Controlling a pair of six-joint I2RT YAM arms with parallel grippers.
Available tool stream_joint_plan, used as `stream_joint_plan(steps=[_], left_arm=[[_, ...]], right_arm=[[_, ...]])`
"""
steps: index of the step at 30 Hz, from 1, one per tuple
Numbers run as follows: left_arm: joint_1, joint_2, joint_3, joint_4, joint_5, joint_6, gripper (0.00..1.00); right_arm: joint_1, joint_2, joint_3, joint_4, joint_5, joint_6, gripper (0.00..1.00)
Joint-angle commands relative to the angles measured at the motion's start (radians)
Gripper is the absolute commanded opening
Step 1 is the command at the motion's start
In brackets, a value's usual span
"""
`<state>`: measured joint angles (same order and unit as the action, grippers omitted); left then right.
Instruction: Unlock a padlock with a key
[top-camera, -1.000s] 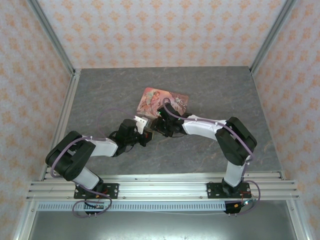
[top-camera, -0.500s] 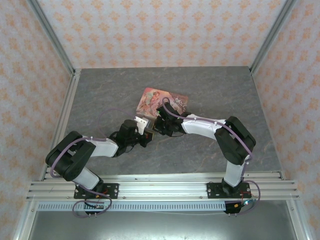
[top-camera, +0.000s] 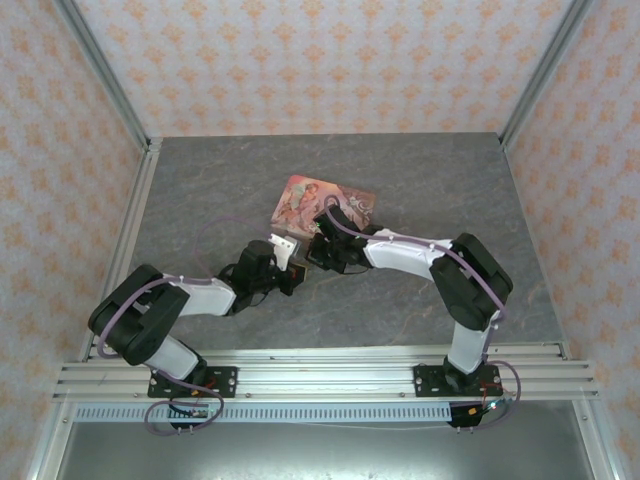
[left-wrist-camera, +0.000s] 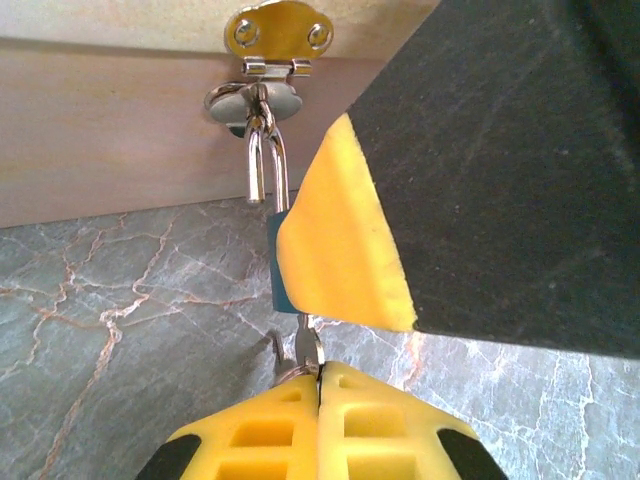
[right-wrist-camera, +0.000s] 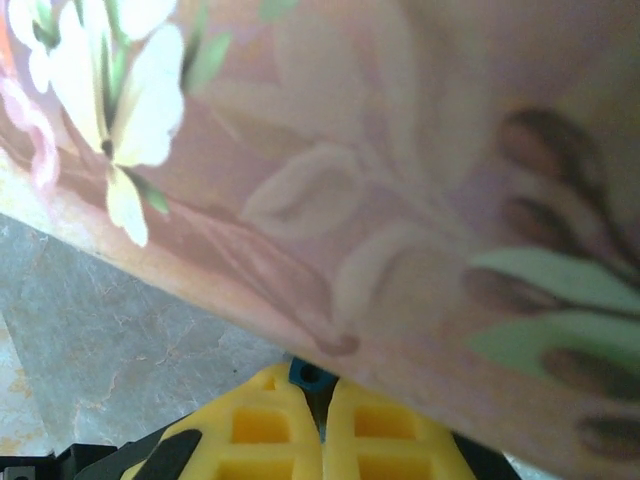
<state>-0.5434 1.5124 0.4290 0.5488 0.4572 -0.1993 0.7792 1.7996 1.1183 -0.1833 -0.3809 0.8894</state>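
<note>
At hasp, we had L gripper pinching key, R gripper clamping padlock. Key looked seated; next req. releasing key.

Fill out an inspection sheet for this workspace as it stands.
Surface: grey marbled table.
Job's things: padlock hangs by its shackle from the tin's hasp; key at the padlock's underside.
Clutter: pink tin.
Grippers: left gripper shut on the key; right gripper shut on the padlock.
Cables: purple cables run along both arms.
Surroundings: patterned walls, metal frame.
</note>
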Motion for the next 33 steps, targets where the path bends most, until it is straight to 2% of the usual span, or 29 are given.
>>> stream_joint_plan(steps=[1,2,3,8,12,25,29,33], left_arm=[[-0.018,-0.041,-0.004,0.012,0.051,0.014,0.07],[-0.019,-0.043,-0.005,0.013,0.058,0.009,0.15],[-0.02,-0.046,-0.007,0.014,0.062,0.005,0.18],[-0.019,-0.071,-0.03,0.017,0.044,-0.006,0.24],[-0.019,-0.112,-0.055,0.005,0.011,-0.031,0.25],[-0.003,-0.229,-0.098,-0.075,-0.088,-0.118,0.25],[-0.002,-0.225,-0.09,-0.078,-0.098,-0.132,0.25],[-0.002,-0.21,-0.072,-0.095,-0.103,-0.135,0.25]], right_arm=[[0.0,-0.021,-0.054,0.036,0.03,-0.033,0.0],[0.0,-0.026,-0.06,0.044,0.03,-0.036,0.0],[0.0,-0.028,-0.064,0.05,0.03,-0.042,0.0],[-0.012,-0.034,-0.08,0.066,0.022,-0.066,0.0],[-0.033,-0.057,-0.09,0.046,0.03,-0.102,0.0],[-0.067,-0.147,-0.19,0.141,0.011,-0.098,0.0],[-0.079,-0.159,-0.217,0.153,0.014,-0.076,0.0],[-0.104,-0.159,-0.287,0.258,-0.014,0.005,0.0]])
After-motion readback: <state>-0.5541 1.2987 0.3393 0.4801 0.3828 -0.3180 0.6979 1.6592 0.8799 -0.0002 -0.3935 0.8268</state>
